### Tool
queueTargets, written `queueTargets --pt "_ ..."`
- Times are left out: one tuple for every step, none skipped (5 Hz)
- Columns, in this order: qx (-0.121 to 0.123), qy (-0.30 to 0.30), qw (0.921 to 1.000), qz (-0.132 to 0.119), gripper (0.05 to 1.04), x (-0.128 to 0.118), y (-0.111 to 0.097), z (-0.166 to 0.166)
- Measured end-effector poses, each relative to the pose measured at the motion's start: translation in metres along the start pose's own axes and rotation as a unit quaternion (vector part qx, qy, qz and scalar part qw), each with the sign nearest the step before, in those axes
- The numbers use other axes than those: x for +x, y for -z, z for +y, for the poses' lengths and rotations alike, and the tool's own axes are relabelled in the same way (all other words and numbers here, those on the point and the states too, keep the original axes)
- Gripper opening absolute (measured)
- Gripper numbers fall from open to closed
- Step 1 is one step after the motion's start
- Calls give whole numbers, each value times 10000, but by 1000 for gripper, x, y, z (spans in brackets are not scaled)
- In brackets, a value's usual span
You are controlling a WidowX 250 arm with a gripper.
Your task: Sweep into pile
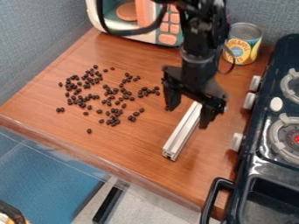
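Because the beans are loose and small, a straight-edged tool suits this job better than picking, and the pale metal bar [182, 133] seems meant for that. It lies flat on the wooden counter [134, 151], slanting from beneath the gripper [188, 116] toward the front edge, with bare wood between it and the beans. The gripper hangs over its far end with its fingers spread wide, one to each side of the bar, so it looks placed to close across the bar's narrow width; nothing shows it gripped.

The dark beans [115, 91] lie scattered on the left half of the counter, in loose clusters with a few strays near the front edge. Since the bar is on their right, a sweep leftward would probably gather the nearer ones first; the strays may need a separate pass from the front, lest they roll off the edge.

The toy microwave [168, 39] and the food can [241, 46] stand at the back, and the toy stove [262, 127] lines the right side, leaving the middle for sweeping.
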State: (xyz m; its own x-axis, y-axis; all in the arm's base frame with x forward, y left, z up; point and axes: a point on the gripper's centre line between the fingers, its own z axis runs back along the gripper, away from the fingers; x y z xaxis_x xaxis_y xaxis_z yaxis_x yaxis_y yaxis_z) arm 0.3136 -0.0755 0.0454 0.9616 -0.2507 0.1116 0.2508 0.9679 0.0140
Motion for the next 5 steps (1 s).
queueTargets --pt "54 46 10000 38 1001 -3 7 1" --pt "35 64 9998 176 1001 -12 20 -1" --pt "63 179 9995 247 949 -16 27 -11" --pt "14 208 9991 372 665 -18 35 -13" --pt "-50 202 9992 351 404 -15 35 -13"
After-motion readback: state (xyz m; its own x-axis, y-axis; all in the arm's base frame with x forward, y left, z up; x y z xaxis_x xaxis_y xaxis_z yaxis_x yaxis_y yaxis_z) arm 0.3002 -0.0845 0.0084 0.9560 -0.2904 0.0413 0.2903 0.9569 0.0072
